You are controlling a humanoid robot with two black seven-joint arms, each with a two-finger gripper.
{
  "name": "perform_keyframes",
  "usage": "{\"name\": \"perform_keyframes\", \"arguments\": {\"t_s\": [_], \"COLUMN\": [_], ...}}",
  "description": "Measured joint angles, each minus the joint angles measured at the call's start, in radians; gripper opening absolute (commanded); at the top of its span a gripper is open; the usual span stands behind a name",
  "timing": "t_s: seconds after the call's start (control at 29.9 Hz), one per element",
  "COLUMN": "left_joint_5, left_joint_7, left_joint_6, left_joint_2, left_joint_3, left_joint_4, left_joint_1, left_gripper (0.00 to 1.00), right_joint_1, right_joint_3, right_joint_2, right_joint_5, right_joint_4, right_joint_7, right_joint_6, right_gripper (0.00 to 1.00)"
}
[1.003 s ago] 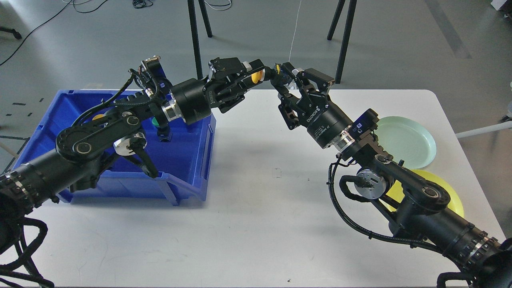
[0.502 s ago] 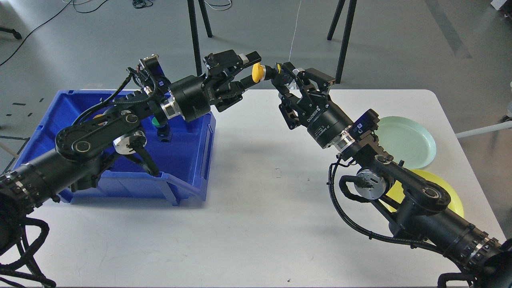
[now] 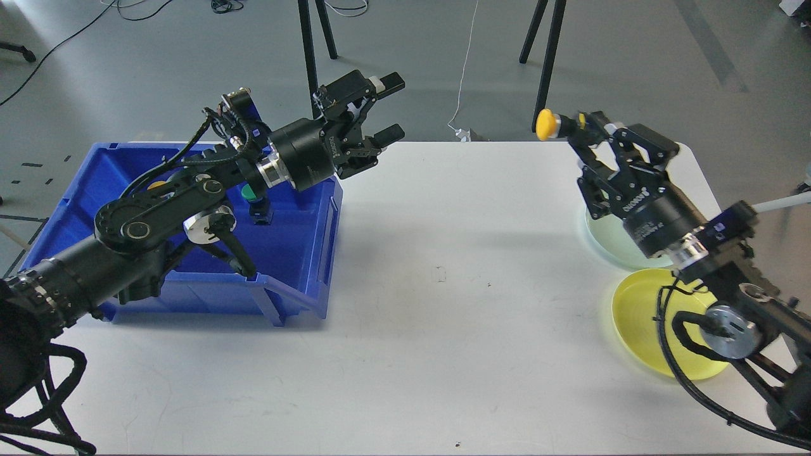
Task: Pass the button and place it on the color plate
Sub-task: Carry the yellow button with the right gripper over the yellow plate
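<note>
My right gripper [image 3: 573, 128] is shut on a yellow button [image 3: 545, 124], holding it in the air above the table's far right edge. The button's yellow cap points left. The yellow plate [image 3: 640, 316] lies on the table at the right, partly under my right arm. The pale green plate [image 3: 602, 237] lies just behind it, mostly hidden by my right gripper body. My left gripper [image 3: 389, 107] is open and empty, raised above the blue bin's far right corner.
A blue bin [image 3: 298, 253] stands at the table's left, holding a green button [image 3: 252, 193] and another yellow one [image 3: 155, 185], partly hidden by my left arm. Tripod legs stand on the floor behind the table.
My left gripper opened and let go of the yellow button. My right gripper took it and carried it right, toward the plates. The left gripper drew back slightly.
</note>
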Motion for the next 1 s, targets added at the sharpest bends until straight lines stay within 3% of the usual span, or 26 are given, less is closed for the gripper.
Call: {"name": "perform_keyframes", "arguments": {"t_s": [0.1,0.2,0.54,0.64,0.77,1.0], "left_joint_5": [0.0,0.0,0.0,0.0,0.0,0.0], "left_joint_7": [0.0,0.0,0.0,0.0,0.0,0.0], "left_joint_6": [0.0,0.0,0.0,0.0,0.0,0.0], "left_joint_2": [0.0,0.0,-0.002,-0.002,-0.002,-0.002], "left_joint_3": [0.001,0.001,-0.001,-0.001,-0.001,-0.001], "left_joint_4": [0.0,0.0,0.008,0.008,0.008,0.008], "left_joint_1": [0.0,0.0,0.0,0.0,0.0,0.0], "left_gripper": [1.0,1.0,1.0,1.0,1.0,1.0], "right_joint_1": [-0.187,-0.33,-0.451,-0.441,-0.416,-0.4], "right_joint_3": [0.061,0.073,0.051,0.038,0.02,0.017], "right_joint_2": [-0.14,-0.202,-0.173,-0.156,-0.15,-0.122], "right_joint_5": [0.0,0.002,0.01,0.008,0.008,0.008], "right_joint_4": [0.008,-0.028,-0.09,-0.091,-0.092,-0.103], "right_joint_7": [0.002,0.002,0.003,0.002,0.002,0.002], "right_joint_6": [-0.002,0.003,0.013,0.018,0.019,0.019], "right_gripper": [0.0,0.0,0.01,0.1,0.37,0.45]}}
